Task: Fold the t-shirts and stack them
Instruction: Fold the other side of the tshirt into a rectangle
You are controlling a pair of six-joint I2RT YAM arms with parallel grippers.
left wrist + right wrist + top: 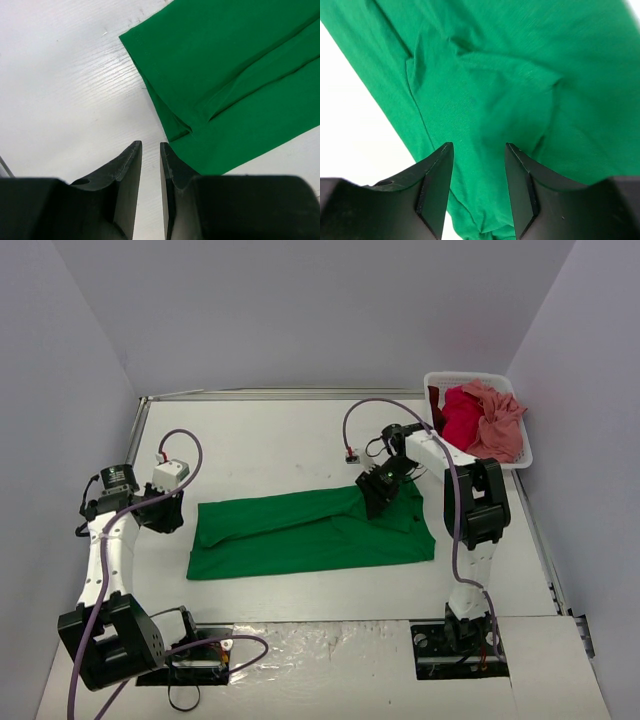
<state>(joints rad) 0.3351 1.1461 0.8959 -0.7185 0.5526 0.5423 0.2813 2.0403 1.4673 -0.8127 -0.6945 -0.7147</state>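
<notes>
Green t-shirt [310, 532] lies flat mid-counter [270, 440], a long band running left to right, bare room all round. Right gripper [380, 490] hangs over its right end, jaws half apart, empty. Left gripper [150, 145] sits off its left edge, jaws narrow, empty.

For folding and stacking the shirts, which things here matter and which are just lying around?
For the job: green t-shirt, red t-shirt, pink t-shirt.
Just there: white basket, holding the red and pink ones.

Shirt [310, 535] spread on table [260, 440] centre; basket [455, 377] holding other shirts [482, 420] at far-right corner.
</notes>
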